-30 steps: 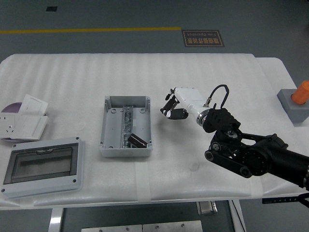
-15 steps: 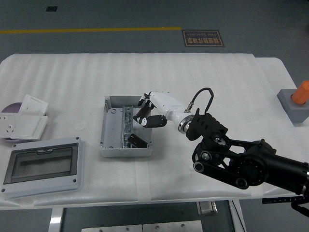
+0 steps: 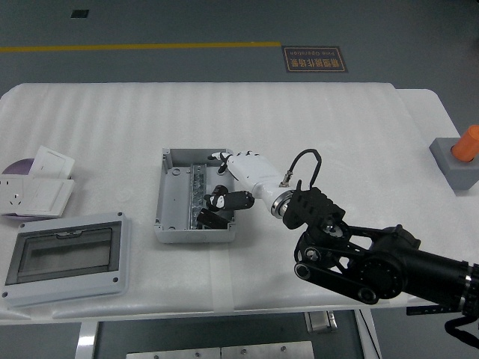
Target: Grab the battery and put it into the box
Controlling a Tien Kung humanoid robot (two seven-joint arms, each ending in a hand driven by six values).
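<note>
Battery inside the box

White surface (image 3: pixel 337 127) carries the grey box (image 3: pixel 171 217) near its middle. The right hand (image 3: pixel 239 183) reaches over the box's right wall, fingers (image 3: pixel 222 200) spread wide; whether they hold anything is unclear. A dark battery (image 3: pixel 210 218) lies in the box's near right corner, partly hidden.
</note>
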